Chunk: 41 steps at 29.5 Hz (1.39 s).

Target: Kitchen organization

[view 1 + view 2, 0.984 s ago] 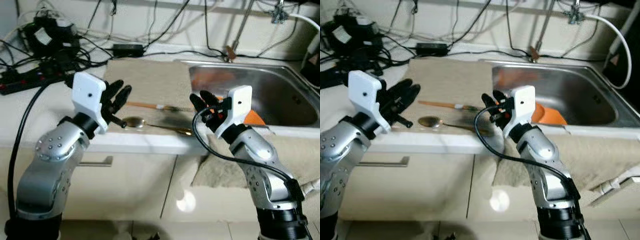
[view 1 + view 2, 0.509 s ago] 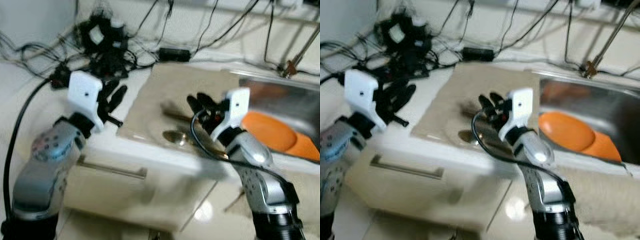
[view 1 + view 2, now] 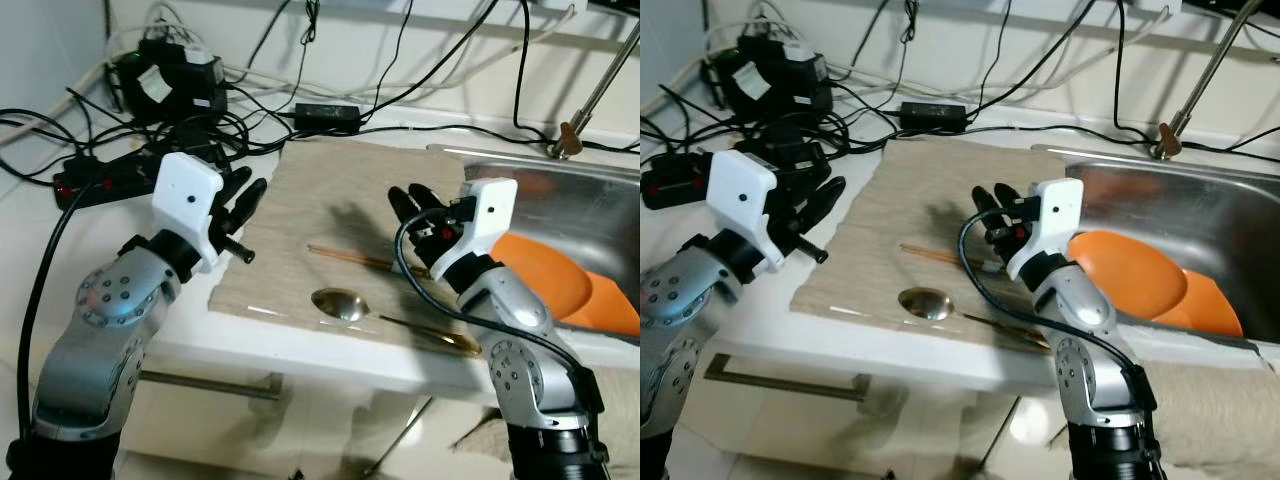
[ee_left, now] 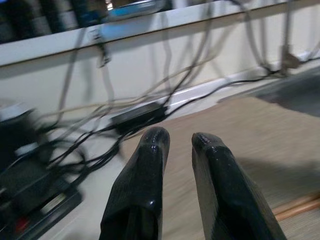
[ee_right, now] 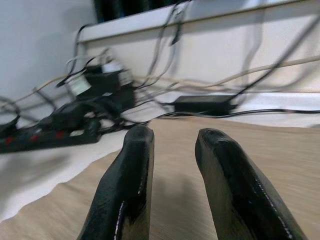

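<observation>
White counter point(image 3: 60, 240) with a beige mat point(image 3: 350, 215) laid beside a steel sink point(image 3: 590, 200). On the mat lay a metal spoon point(image 3: 345, 303), bowl toward the left and handle running off toward the sink side, and a pair of thin wooden chopsticks point(image 3: 350, 257) just behind it, apart from it. An orange plate point(image 3: 560, 280) sat tilted inside the sink.

Left tool point(image 3: 240, 200) hovered over the left edge of the mat, holding nothing; in the left wrist view its fingers point(image 4: 145, 175) stood with a narrow gap between them, released. The ends of the chopsticks showed at the corner of that view.

Right tool point(image 3: 415, 205) hung above the mat near the sink rim, over the far end of the chopsticks and not touching them; in the right wrist view its fingers point(image 5: 125, 185) were parted, empty.

Behind the mat, a tangle of black cables point(image 3: 200, 110), a power strip point(image 3: 105, 172) with red lights, and a black adapter point(image 3: 327, 113) lay along the wall. A cupboard handle point(image 3: 210, 383) showed below the counter edge.
</observation>
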Motion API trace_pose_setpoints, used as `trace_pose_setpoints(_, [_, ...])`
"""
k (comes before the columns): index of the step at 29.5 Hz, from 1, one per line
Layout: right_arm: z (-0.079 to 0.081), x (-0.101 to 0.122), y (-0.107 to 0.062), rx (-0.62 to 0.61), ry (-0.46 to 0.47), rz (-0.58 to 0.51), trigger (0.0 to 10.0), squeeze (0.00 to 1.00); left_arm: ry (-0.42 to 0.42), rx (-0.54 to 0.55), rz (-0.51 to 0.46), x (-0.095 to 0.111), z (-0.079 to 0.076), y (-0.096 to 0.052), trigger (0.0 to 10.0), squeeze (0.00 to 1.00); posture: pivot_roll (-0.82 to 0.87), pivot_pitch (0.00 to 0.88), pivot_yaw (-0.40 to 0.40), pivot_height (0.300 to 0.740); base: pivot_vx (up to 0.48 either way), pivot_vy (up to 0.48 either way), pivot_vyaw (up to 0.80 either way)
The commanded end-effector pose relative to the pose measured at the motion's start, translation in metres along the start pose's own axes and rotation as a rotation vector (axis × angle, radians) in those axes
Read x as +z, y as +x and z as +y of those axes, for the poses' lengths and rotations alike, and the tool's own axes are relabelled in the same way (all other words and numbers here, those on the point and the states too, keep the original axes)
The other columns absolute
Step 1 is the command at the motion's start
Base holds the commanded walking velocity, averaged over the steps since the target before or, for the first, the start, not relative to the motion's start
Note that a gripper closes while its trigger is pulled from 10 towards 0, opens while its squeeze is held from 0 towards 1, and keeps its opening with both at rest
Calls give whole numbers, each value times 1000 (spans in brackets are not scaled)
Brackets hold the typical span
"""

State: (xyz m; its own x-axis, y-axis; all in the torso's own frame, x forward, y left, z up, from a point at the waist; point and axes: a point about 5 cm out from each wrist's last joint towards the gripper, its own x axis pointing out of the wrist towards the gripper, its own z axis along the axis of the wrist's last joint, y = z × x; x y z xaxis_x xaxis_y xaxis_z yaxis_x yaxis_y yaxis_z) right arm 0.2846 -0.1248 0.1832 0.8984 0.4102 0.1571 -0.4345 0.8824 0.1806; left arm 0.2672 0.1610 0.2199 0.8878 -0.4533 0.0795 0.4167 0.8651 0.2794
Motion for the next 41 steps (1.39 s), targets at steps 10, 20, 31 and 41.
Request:
trace_pose_setpoints(10, [-3, 3, -6, -26, -2, 14, 10000, 0, -25, 35, 22, -6, 5, 2, 10000, 0, -40, 0, -18, 740, 0, 0, -783])
trace_pose_setpoints(20, [-1, 2, -2, 51, -51, 68, 10000, 0, -32, 161, 68, -11, 15, 0, 10000, 0, -31, 0, -51, 740, 0, -288, 0])
trace_pose_setpoints(31, [2, 2, 7, 101, -68, 74, 10000, 0, 46, 175, 105, -11, 25, -7, 10000, 0, -18, 0, -62, 740, 0, 0, 0])
trace_pose_setpoints(41, [35, -3, 17, 509, 8, 156, 10000, 1000, 130, -221, 126, -4, 26, -32, 10000, 0, -14, 0, -63, 740, 0, 0, 0])
